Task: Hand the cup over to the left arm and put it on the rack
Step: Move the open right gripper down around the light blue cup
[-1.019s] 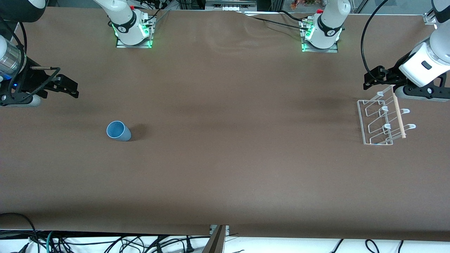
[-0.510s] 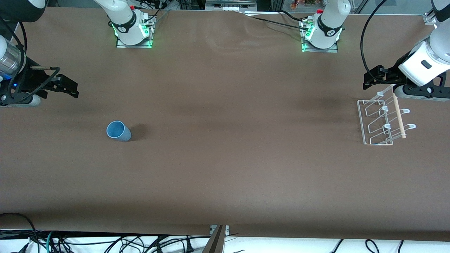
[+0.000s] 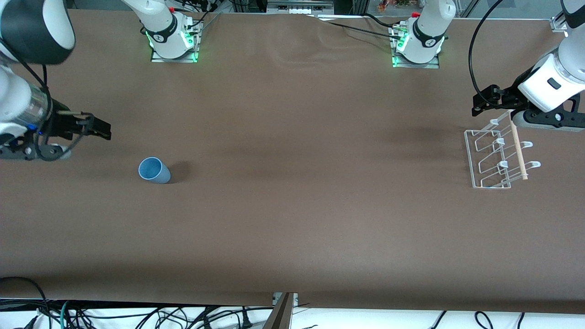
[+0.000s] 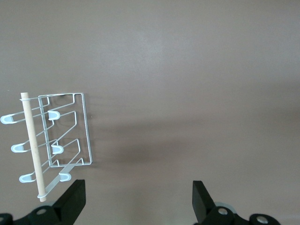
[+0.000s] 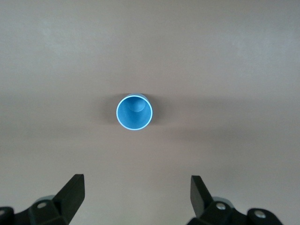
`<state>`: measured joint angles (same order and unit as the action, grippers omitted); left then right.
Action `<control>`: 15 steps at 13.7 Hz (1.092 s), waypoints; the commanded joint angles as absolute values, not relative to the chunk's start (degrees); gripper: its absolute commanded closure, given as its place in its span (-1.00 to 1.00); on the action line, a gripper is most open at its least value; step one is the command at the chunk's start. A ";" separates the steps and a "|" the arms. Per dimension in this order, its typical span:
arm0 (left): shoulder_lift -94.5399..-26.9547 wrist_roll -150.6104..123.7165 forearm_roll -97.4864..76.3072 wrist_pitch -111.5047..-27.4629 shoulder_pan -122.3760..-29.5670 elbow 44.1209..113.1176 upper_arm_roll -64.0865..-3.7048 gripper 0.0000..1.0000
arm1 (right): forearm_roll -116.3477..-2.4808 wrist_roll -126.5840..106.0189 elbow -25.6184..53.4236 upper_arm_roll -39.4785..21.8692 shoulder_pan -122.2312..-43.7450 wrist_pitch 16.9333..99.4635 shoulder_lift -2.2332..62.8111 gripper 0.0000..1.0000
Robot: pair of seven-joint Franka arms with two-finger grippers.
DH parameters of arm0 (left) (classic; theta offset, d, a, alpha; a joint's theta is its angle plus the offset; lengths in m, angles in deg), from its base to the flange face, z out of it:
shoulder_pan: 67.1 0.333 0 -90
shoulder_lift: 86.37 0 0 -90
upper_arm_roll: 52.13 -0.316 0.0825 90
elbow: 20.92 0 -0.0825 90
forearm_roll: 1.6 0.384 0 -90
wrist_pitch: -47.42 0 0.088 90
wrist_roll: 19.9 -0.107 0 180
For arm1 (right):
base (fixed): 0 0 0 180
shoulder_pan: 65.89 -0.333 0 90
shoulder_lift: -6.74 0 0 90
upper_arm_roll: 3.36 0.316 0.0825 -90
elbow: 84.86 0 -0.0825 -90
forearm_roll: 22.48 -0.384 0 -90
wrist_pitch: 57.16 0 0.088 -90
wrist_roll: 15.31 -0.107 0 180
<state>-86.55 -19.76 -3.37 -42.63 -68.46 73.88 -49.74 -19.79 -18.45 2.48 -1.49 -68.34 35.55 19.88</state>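
The light-blue cup [image 3: 154, 170] stands upright on the brown table toward the right arm's end, mouth up; it also shows in the right wrist view [image 5: 134, 112]. My right gripper [image 3: 103, 129] [image 5: 136, 194] is open and empty, up in the air over the table beside the cup. The clear wire rack [image 3: 496, 157] with white-tipped pegs and a wooden dowel [image 3: 518, 148] sits at the left arm's end; it also shows in the left wrist view [image 4: 61, 140]. My left gripper [image 3: 480, 103] is open and empty, over the table beside the rack [image 4: 138, 199].
The two arm bases [image 3: 171, 39] [image 3: 418, 43] stand along the table's edge farthest from the front camera. Cables [image 3: 137, 315] hang below the table's near edge. The brown table [image 3: 292, 205] stretches bare between cup and rack.
My right arm has swung toward the cup, its gripper now closer to it and lower in the front view. The left arm, the cup and the rack have not moved.
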 commanded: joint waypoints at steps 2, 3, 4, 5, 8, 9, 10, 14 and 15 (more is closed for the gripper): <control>-86.28 -19.11 -3.53 -41.53 -68.59 72.60 -49.59 -1.00 | -19.05 -17.78 1.98 -1.33 -68.00 38.72 26.58 -1.00; -86.28 -19.11 -3.44 -41.53 -68.77 72.60 -49.58 -1.00 | -19.05 -17.78 2.15 -1.33 -67.91 39.69 27.91 -1.00; -86.28 -19.11 -3.36 -41.62 -68.77 72.60 -49.50 -1.00 | -18.97 -17.78 2.42 -1.33 -68.00 40.83 29.14 -1.00; -86.19 -19.11 -3.36 -42.05 -68.77 72.51 -48.89 -1.00 | -18.96 -17.25 3.20 -1.33 -67.83 42.58 30.45 -1.00; -86.19 -19.11 -3.36 -41.97 -68.77 72.60 -48.88 -1.00 | -19.23 -16.54 8.55 -1.33 -66.77 50.74 32.66 -1.00; -86.19 -19.11 -3.44 -41.97 -68.77 72.51 -48.88 -1.00 | -19.23 -16.54 10.22 -1.33 -66.77 53.29 32.93 -1.00; -86.19 -19.11 -3.44 -41.80 -68.77 72.60 -48.79 -1.00 | -19.23 -16.54 11.81 -1.33 -66.77 55.84 33.54 -1.00; -86.28 -19.11 -3.44 -41.53 -68.77 72.60 -48.79 -1.00 | -19.23 -16.54 18.32 -1.33 -66.59 64.64 34.16 -1.00; -86.28 -19.11 -3.44 -41.53 -68.77 72.60 -48.79 -1.00 | -19.23 -16.54 19.02 -1.33 -66.59 65.44 34.16 -1.00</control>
<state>-86.55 -19.76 -3.37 -42.59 -68.75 73.81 -48.99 -19.73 -17.30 16.11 -1.75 -67.19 63.00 35.47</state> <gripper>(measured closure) 0.000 0.000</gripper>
